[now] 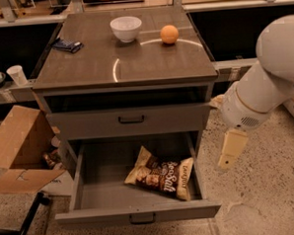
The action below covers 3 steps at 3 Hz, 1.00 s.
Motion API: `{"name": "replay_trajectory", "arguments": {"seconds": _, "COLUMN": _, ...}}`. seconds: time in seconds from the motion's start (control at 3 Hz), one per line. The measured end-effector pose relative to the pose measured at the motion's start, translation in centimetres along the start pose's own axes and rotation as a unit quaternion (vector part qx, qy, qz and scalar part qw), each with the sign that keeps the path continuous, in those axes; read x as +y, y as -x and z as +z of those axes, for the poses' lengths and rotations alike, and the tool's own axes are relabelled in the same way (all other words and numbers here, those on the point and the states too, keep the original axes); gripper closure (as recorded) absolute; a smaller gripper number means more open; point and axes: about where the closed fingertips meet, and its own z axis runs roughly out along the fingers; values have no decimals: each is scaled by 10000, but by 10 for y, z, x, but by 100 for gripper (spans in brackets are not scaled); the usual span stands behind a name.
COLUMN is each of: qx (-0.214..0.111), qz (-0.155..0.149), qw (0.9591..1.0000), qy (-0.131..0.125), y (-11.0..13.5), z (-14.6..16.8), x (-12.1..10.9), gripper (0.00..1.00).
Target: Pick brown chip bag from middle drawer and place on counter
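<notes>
The brown chip bag (162, 174) lies flat on the floor of the open middle drawer (104, 193), right of centre, with its white "Sea Salt" lettering facing up. The drawer is pulled out at the bottom of the cabinet. The counter (119, 61) is the glossy cabinet top with a pale ring mark. My white arm (266, 83) comes in from the right. My gripper (231, 150) hangs as a cream piece beside the drawer's right side, above and to the right of the bag, not touching it.
A white bowl (126, 28), an orange (169, 34) and a dark packet (66, 44) sit at the back of the counter. A closed grey drawer front (131, 119) is above the open drawer. A cardboard box (17, 143), a paper cup (17, 74) and a black pole (25, 224) are on the left.
</notes>
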Motion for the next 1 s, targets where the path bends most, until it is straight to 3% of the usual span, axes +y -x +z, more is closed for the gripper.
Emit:
{"name": "replay_trajectory", "arguments": {"seconds": 0.33, "qx": -215, "qz": 127, "qw": 9995, "qy": 197, "y": -2, "z": 61, "x": 1, "gripper": 0}}
{"name": "replay_trajectory", "arguments": {"seconds": 1.0, "qx": -201, "qz": 38, "qw": 9996, "qy": 196, "y": -1, "z": 78, "x": -8, "gripper": 0}}
